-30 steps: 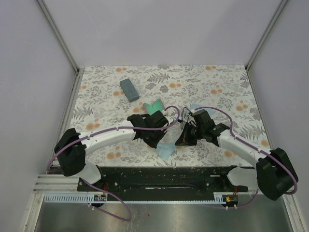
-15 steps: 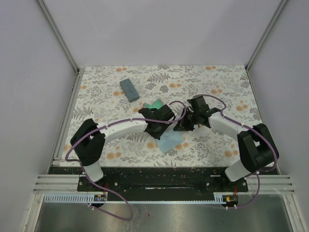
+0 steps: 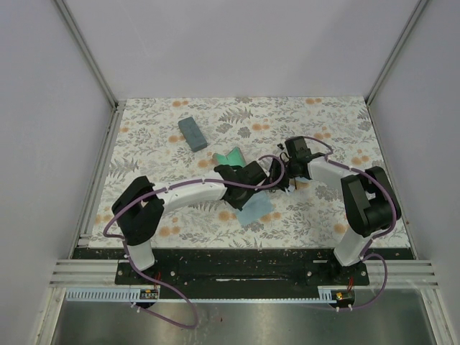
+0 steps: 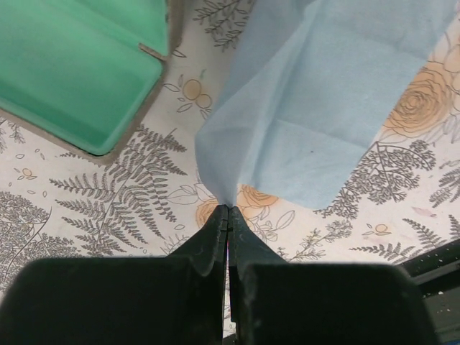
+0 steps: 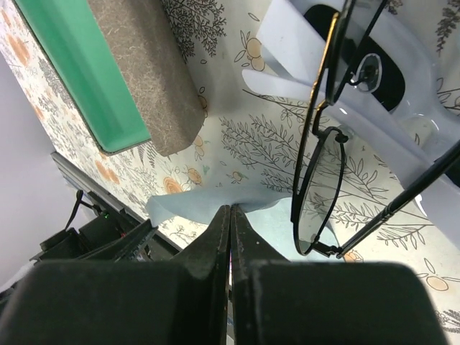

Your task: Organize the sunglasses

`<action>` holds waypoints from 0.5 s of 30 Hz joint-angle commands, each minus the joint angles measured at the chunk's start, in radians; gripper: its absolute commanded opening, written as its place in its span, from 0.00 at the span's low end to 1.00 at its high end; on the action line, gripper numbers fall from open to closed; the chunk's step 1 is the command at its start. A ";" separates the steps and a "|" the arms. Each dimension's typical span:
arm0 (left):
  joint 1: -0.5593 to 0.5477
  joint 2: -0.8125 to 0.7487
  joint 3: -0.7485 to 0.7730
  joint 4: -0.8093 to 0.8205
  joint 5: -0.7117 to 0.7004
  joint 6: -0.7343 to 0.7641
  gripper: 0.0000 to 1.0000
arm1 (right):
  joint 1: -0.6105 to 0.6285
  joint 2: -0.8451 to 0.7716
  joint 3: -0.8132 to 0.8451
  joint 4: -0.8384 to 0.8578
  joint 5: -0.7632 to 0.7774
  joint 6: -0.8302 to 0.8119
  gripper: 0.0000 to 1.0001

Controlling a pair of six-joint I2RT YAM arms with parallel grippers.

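Observation:
The sunglasses (image 5: 321, 154), thin black frame with clear-looking lenses, lie on the table just right of my right gripper (image 5: 230, 207), partly over a white-framed pair with dark lenses. The right gripper is shut on one edge of a light blue cloth (image 5: 208, 205). My left gripper (image 4: 228, 208) is shut on a corner of the same light blue cloth (image 4: 323, 100), which spreads over the table beyond it. In the top view the cloth (image 3: 259, 210) lies between the two grippers, left (image 3: 251, 192) and right (image 3: 287, 180). The right wrist hides most of the sunglasses there.
An open case with a green lining and tan outside (image 3: 228, 157) (image 4: 72, 65) lies just behind the left gripper (image 5: 136, 79). A closed slate-blue case (image 3: 192, 134) sits at the back left. The black base rail (image 3: 244, 262) runs along the near edge.
Both grippers have moved away from the near edge toward the table's middle, carrying the blue cloth. The right arm has reached further out, its elbow now farther from the base rail.

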 commanded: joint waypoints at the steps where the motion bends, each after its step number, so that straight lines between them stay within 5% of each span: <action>1: -0.036 -0.017 0.039 0.020 -0.027 0.011 0.00 | -0.012 -0.008 0.011 -0.001 -0.045 -0.052 0.00; 15: -0.082 0.003 0.004 0.020 -0.037 0.011 0.00 | -0.026 -0.071 -0.048 -0.076 -0.015 -0.104 0.00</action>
